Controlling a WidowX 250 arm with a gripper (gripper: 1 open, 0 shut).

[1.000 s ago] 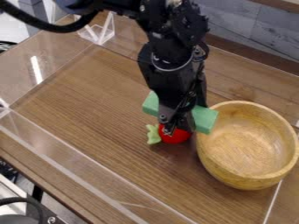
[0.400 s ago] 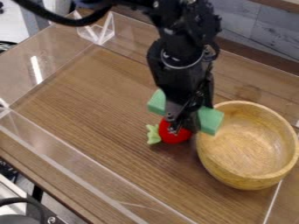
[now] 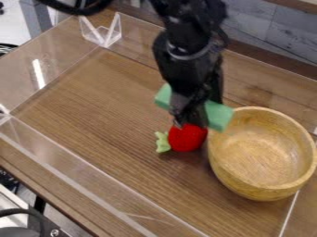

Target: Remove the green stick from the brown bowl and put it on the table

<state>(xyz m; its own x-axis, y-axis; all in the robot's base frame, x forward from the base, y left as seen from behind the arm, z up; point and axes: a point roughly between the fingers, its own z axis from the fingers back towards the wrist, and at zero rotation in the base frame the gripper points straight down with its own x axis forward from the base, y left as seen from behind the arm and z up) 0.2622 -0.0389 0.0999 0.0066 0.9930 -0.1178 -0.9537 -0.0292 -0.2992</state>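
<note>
My gripper (image 3: 187, 115) points steeply down over the table (image 3: 87, 111), just left of the brown bowl (image 3: 262, 153). It is shut on the green stick (image 3: 218, 116), which lies crosswise between the fingers, one end showing at each side. The stick hangs above the tabletop, outside the bowl and close to its left rim. The bowl holds nothing that I can see.
A red ball-shaped fruit (image 3: 187, 138) with small green leaves lies on the table directly under the gripper. Low clear acrylic walls (image 3: 50, 56) edge the tabletop, with a clear bracket (image 3: 106, 31) at the back.
</note>
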